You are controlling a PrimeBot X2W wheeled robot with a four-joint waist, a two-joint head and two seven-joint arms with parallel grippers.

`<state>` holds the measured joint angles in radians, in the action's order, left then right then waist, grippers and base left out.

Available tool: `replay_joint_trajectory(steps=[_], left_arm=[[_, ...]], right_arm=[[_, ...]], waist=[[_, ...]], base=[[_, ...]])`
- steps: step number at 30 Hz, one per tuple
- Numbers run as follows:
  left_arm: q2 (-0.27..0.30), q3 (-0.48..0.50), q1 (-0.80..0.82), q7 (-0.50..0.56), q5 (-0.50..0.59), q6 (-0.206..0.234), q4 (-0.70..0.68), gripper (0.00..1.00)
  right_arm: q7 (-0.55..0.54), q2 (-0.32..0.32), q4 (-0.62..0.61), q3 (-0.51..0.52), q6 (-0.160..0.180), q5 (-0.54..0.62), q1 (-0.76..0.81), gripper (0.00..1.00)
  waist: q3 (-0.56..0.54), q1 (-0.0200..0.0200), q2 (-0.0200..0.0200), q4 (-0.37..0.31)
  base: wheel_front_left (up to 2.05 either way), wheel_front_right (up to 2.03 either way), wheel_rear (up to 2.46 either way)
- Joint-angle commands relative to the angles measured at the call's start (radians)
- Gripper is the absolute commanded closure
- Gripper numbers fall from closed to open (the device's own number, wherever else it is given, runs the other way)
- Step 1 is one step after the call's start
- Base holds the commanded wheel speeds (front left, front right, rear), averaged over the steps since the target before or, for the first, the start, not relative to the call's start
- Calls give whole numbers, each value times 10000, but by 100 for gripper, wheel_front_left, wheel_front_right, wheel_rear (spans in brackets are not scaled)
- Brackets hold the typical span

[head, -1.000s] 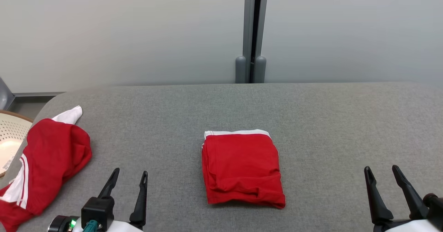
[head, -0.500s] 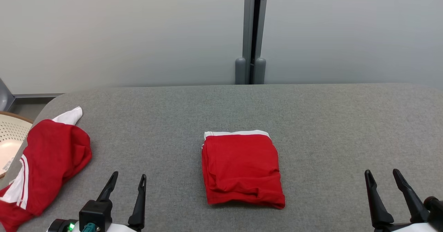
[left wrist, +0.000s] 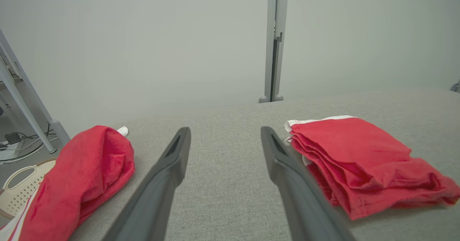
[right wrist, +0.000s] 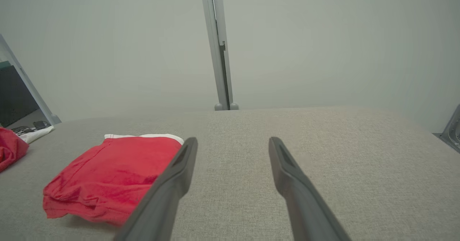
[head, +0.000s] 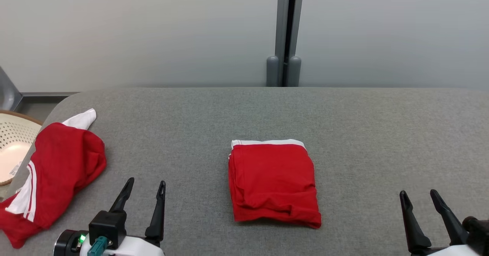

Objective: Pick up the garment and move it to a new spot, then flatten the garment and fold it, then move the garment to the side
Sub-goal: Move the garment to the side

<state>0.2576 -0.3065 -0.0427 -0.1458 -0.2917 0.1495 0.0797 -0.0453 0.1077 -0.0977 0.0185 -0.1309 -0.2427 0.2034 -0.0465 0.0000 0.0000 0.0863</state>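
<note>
A red garment [head: 273, 183] with a white band along its far edge lies folded into a neat rectangle at the middle of the grey table [head: 363, 133]. It also appears in the left wrist view, to the right, as the folded garment [left wrist: 359, 162], and in the right wrist view, to the left, as the same garment [right wrist: 115, 176]. My left gripper [head: 147, 182] hovers open near the front edge, left of the garment, holding nothing. At the front right my right gripper [head: 418, 194] is open and empty too.
A second red garment with white stripes [head: 53, 172] lies crumpled at the table's left edge, also seen as a red heap [left wrist: 79, 180]. A cream perforated basket [head: 13, 145] stands beyond that edge. A grey post [head: 286, 34] rises behind the table against the pale wall.
The whole head picture has shifted slightly right and up, so the camera moved. The garments lie as before and both grippers stay open at the front.
</note>
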Motion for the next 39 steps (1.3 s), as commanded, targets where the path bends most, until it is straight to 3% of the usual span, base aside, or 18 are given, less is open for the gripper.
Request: replay_joint_trajectory(steps=[1, 13, 20, 21, 22, 24, 33, 39], left_arm=[[-17, 9, 248, -55, 10, 11, -44, 0], [-511, -330, 1689, -588, 53, -275, 101, 0], [-753, -435, 2180, -880, 32, -407, 537, 0], [-778, -434, 2224, -917, 25, -412, 580, 0], [-801, -427, 2244, -940, 15, -412, 609, 0], [-842, -415, 2240, -984, -32, -416, 688, 0], [-797, -403, 2237, -1075, 15, -358, 856, 0], [-622, -434, 2043, -1050, 103, -268, 674, 0]], right_arm=[[-20, 90, 203, -65, 4, 62, -151, 0], [156, 209, 2743, -1466, 2, -597, -2167, 0], [274, 35, 4822, -2169, 4, -1009, -3122, 0], [293, 35, 5057, -2247, 4, -1031, -3215, 5], [305, 40, 5283, -2325, 4, -1099, -3283, 52], [329, 48, 5617, -2474, 4, -1178, -3310, 100], [813, 372, 5959, -2944, 8, -1380, -3587, 100], [974, 748, 5910, -3242, 13, -1448, -3586, 100]], waist=[[161, 0, 0, 182], [1807, 0, 0, 1472], [2177, 0, 0, 1770], [2191, 0, 0, 1783], [2201, 0, 0, 1789], [2203, 0, 0, 1787], [2062, 0, 0, 1521], [1947, 0, 0, 575]], base=[[0, 0, 0], [0, 0, 0], [0, 0, 0], [0, 0, 0], [0, 0, 0], [0, 0, 0], [0, 0, 0], [0, 0, 0]])
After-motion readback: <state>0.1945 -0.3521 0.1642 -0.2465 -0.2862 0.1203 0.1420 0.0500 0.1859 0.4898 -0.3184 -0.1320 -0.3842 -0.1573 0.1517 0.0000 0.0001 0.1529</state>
